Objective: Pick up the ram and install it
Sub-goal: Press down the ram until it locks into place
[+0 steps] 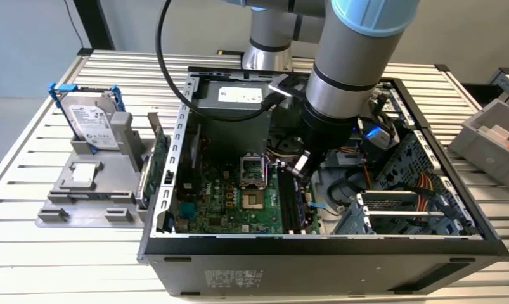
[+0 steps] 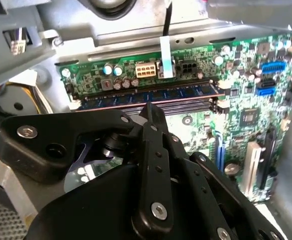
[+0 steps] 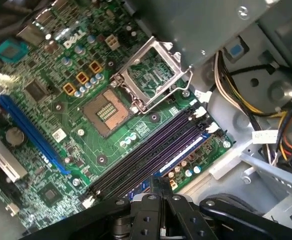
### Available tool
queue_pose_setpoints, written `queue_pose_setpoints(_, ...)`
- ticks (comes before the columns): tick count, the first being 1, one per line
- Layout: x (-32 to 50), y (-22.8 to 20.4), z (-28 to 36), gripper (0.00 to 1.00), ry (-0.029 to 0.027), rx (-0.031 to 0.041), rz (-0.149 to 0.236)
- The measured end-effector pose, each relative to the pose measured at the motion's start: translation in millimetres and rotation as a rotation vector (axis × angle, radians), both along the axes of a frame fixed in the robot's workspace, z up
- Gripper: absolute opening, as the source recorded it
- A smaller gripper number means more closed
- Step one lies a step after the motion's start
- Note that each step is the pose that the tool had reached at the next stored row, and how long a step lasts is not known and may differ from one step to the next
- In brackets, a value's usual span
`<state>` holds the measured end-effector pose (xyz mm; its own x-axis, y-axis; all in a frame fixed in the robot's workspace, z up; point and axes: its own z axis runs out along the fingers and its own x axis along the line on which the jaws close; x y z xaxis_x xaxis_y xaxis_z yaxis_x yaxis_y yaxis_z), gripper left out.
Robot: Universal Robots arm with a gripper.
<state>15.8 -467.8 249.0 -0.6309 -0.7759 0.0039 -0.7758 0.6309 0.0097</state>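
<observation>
We count one open computer case [image 1: 322,244], one motherboard [image 1: 229,196], one ram [image 2: 151,95] stick in slot, one gripper [image 1: 298,166], one hard drive [image 1: 94,120], one grey bin [image 1: 491,136] at exterior view's right.

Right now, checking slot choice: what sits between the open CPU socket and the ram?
In the first wrist view, empty dark memory slots run between the CPU socket and the ram.

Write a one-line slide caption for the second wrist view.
Gripper poised over the blue ram sitting in a slot on the green motherboard.
</observation>
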Motion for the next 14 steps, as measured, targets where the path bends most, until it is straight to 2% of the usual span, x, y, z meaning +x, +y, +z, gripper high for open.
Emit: queue_pose_setpoints(14, 0.0, 0.0, 0.0, 0.00, -0.0004, 0.0002, 0.247)
